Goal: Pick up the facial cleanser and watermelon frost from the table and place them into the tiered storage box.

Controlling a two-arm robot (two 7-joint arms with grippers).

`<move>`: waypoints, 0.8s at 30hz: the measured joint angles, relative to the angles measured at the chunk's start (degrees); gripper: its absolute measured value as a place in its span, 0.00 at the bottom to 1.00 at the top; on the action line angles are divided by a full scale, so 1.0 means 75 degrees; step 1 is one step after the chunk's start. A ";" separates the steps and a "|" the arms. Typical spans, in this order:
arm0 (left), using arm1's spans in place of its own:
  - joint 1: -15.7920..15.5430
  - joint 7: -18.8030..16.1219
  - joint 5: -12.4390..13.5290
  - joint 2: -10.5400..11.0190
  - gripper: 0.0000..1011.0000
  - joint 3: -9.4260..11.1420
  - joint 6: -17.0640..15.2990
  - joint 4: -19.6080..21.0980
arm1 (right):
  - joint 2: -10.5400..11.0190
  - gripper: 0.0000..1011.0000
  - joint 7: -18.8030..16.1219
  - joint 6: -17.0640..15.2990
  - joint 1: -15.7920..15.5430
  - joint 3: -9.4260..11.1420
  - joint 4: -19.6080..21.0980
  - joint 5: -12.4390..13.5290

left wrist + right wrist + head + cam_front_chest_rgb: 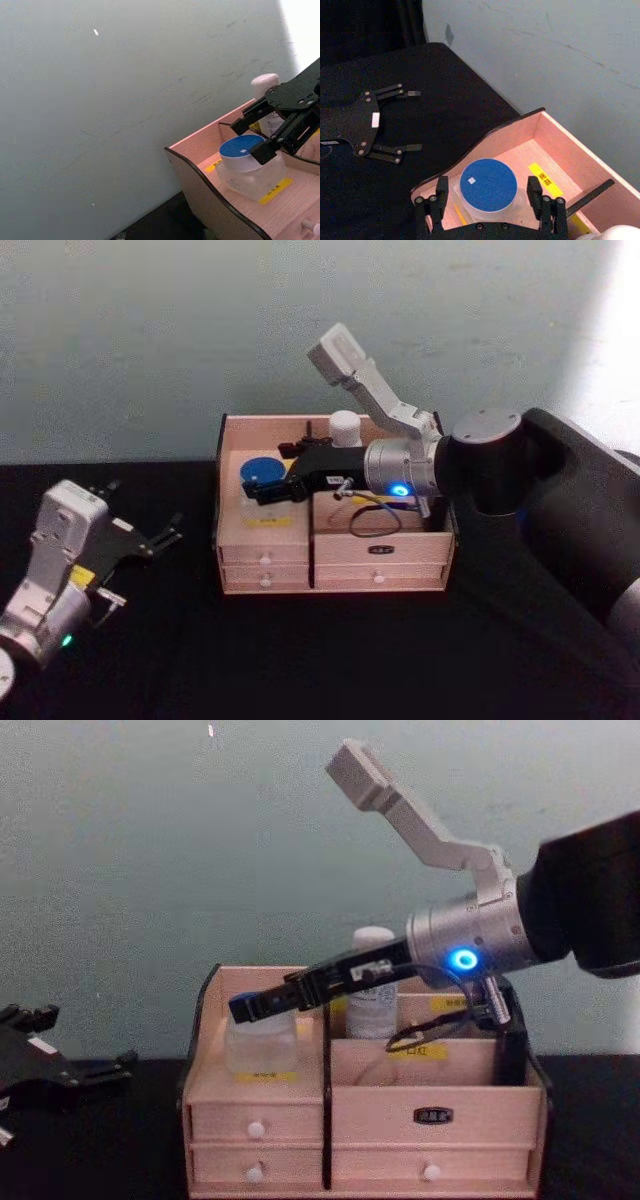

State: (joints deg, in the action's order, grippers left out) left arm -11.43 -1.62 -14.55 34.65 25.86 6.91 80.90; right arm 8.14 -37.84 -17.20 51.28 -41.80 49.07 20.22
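From the head view I see my right gripper (272, 486) reaching over the tiered storage box (335, 568), its fingers spread on either side of a clear jar with a blue lid (262, 470) that sits in the front-left compartment; a white bottle (345, 428) stands upright in the rear compartment, beyond the wrist. My left gripper (165, 533) is held open above the black table (300, 660), well off to the side. In the left wrist view the jar (245, 155) stands on the shelf with the black fingers (265, 152) flanking it and apparently clear of the lid. The right wrist view looks straight down on the lid (487, 184), centred between the two spread fingertips, neither touching. In the chest view the jar (262, 1040) is upright, axis vertical, lid up. I judge this a release: I want to keep the jaws wide and lift straight up, so I don't drag or tip it.
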 joint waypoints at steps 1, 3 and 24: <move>0.0000 0.0000 0.0000 0.0000 0.99 0.0000 0.0000 0.0000 | 0.0001 0.99 0.0000 -0.0001 -0.0001 -0.0001 0.0001 0.0001; 0.0000 0.0000 0.0000 0.0000 0.99 0.0000 0.0000 0.0000 | 0.0002 0.99 0.0000 -0.0002 -0.0002 -0.0003 0.0003 0.0002; 0.0000 0.0000 0.0000 0.0000 0.99 0.0000 0.0000 0.0000 | 0.0309 0.99 -0.0004 -0.0165 -0.0330 0.0286 0.0839 0.0187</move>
State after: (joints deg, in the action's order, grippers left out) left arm -11.43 -1.62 -14.55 34.65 25.86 6.91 80.90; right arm 10.45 -37.87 -18.44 48.81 -39.66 55.36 21.62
